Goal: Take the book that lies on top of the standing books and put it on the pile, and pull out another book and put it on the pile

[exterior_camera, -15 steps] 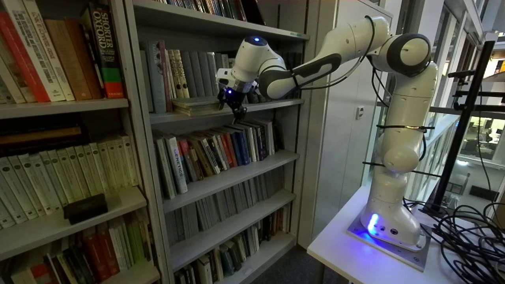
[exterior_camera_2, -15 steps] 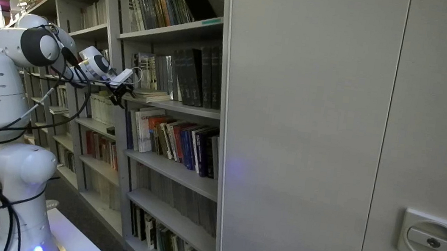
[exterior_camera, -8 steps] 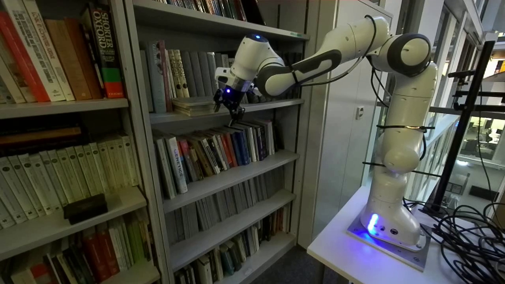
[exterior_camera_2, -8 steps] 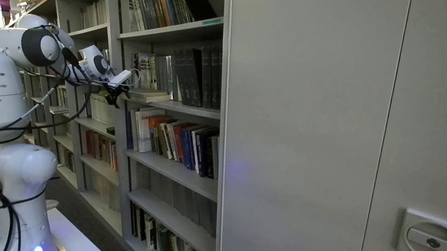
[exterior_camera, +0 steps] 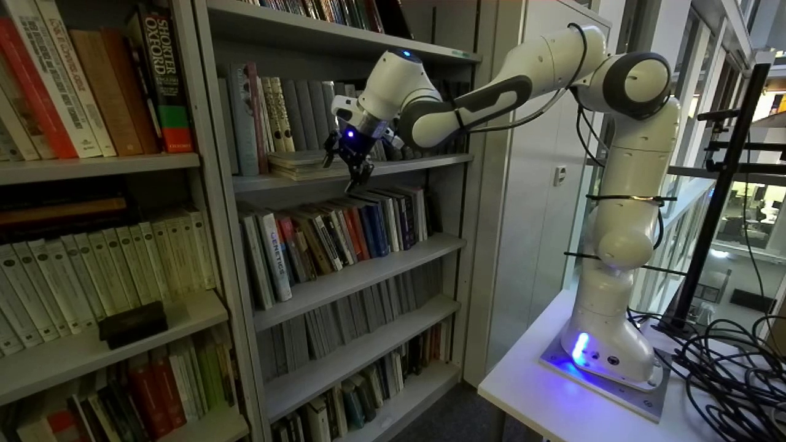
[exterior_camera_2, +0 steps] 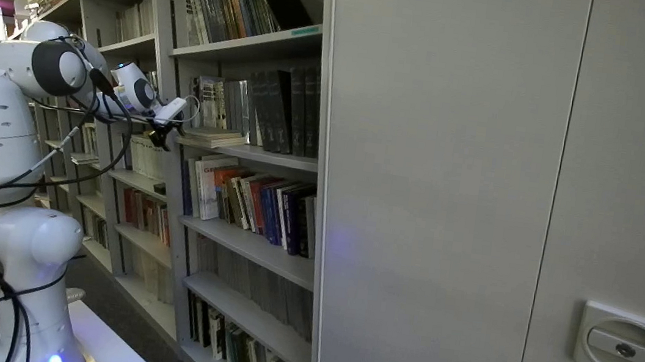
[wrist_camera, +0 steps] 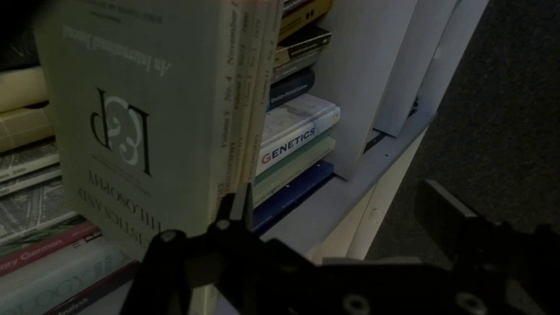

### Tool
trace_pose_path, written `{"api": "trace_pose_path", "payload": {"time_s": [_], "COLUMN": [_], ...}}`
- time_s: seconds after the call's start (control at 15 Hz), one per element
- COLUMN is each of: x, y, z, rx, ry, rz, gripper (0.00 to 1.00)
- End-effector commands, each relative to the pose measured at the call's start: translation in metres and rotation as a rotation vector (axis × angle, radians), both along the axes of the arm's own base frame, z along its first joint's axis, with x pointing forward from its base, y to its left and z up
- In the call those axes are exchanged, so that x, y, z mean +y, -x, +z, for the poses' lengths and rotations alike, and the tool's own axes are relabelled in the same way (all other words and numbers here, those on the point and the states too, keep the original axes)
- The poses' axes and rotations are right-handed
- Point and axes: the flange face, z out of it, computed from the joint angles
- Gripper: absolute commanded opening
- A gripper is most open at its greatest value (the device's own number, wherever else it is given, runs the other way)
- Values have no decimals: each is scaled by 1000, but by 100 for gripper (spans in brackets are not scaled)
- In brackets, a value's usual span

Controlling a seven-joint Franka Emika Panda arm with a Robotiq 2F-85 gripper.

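Spread wide, the black, hard-edged pincer (wrist_camera: 337, 199) has nothing between its slim, flat-faced fingers (wrist_camera: 239, 208). In the wrist view one of them overlaps the spine edge of a low pile of thin paper-covered volumes (wrist_camera: 140, 131); whether it touches them cannot be told. The opposite one shows against dark, grainy carpet (wrist_camera: 503, 109), and the gap takes in free air before the straight grey shelving (wrist_camera: 350, 192).

That pile, the task's thing, lies flat just beside the pincer: square-cornered, matt, a grey-green cover uppermost with black and white lettering, cream spines almost flush. One end passes behind the pincer in an exterior view. Under it runs a smooth pale-grey shelf (exterior_camera: 424, 163), its front edge close by the pincer.

Behind the pincer, on that same shelf, stand grey and cream volumes (exterior_camera: 307, 116). Just below the pincer lean mixed red, blue and white books (exterior_camera: 356, 230), a thick white volume lettered GENETICS (exterior_camera: 275, 256) among them. Farther out, lower than the pincer and past a grey upright panel (exterior_camera: 216, 159), stand thin, cream-white books (exterior_camera: 110, 276). On the pincer's other side a glossy white jointed arm (exterior_camera: 645, 159) rises from a white table (exterior_camera: 522, 380), free room under its span.
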Motion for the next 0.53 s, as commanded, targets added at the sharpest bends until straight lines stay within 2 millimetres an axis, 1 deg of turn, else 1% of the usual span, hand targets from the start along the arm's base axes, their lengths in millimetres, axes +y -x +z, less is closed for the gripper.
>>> {"api": "trace_pose_path", "payload": {"time_s": [0.0, 0.2, 0.47], "x": [1, -1, 0], "y": [-12, -15, -16], "z": [9, 11, 11], "rx": [-69, -106, -131], "ry": [-49, -61, -73], "rz": [-76, -156, -202], "gripper": [100, 100, 100]}}
